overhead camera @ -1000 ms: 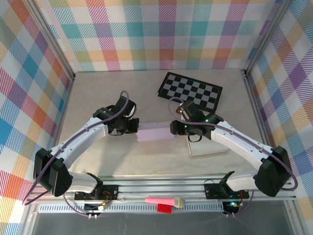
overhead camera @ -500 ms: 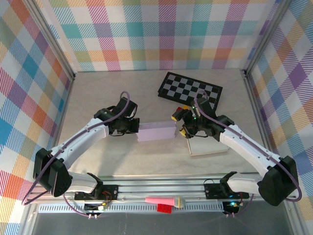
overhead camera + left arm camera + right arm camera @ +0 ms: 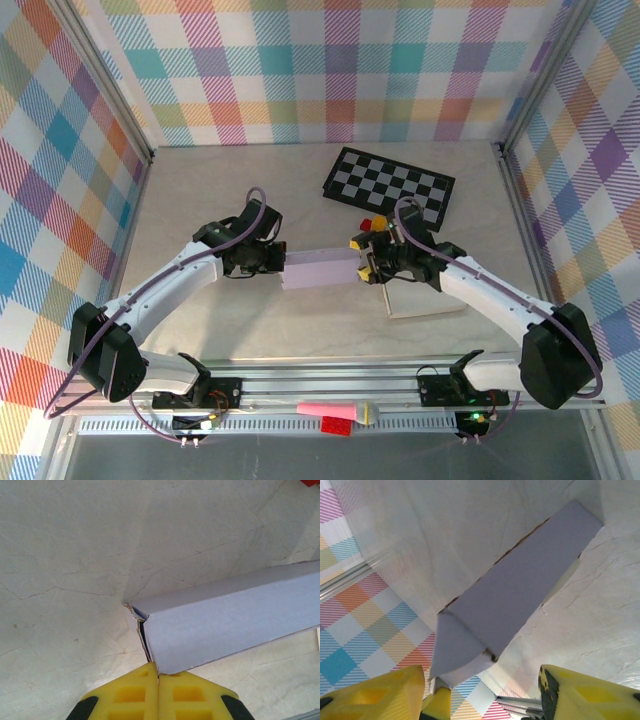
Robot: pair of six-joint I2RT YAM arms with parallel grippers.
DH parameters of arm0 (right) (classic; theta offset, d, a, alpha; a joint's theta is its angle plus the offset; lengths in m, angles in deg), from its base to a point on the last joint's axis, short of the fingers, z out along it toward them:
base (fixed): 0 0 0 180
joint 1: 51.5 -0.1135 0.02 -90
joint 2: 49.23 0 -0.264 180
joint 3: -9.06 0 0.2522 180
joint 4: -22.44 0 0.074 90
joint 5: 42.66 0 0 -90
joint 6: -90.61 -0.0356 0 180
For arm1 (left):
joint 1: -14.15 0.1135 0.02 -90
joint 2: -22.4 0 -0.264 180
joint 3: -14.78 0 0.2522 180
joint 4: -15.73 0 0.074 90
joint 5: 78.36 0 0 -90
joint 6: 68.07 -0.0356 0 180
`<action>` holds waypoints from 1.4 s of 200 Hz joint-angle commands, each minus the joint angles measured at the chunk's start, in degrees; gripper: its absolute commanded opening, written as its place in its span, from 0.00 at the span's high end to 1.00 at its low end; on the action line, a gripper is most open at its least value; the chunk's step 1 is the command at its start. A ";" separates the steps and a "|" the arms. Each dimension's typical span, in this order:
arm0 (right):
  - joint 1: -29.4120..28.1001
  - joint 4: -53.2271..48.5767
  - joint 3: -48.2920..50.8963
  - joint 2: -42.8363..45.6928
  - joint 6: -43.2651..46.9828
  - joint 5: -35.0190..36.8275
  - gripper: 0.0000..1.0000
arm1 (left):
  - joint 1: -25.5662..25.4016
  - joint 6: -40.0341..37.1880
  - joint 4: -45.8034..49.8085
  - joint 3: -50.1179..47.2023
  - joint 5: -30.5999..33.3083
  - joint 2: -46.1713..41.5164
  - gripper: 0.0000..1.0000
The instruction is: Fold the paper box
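The lavender paper box (image 3: 320,270) lies lengthwise between the two arms at mid-table. My left gripper (image 3: 279,262) is at its left end. In the left wrist view the yellow fingers (image 3: 130,695) are pressed together, pinching the box's (image 3: 230,615) near corner, where a torn flap edge shows. My right gripper (image 3: 364,263) stands open at the box's right end. In the right wrist view the box (image 3: 525,585) runs away from the camera. Its rounded end flap (image 3: 455,645) hangs between the spread fingertips (image 3: 375,690), its tip against the left one.
A black-and-white checkered mat (image 3: 390,185) lies behind the right arm. A flat white sheet (image 3: 425,298) sits under the right forearm, and small red and yellow blocks (image 3: 376,221) sit beside the right gripper. A pink object (image 3: 335,411) rests on the front rail.
The right gripper let go of the box's right end, drew back and turned, and now stands open at that end. The left gripper and box have barely moved.
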 commanded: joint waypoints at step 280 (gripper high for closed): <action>2.07 -2.22 -1.56 -4.62 4.65 -2.18 0.72 | 12.11 25.19 -8.75 -4.42 -17.52 -5.97 0.54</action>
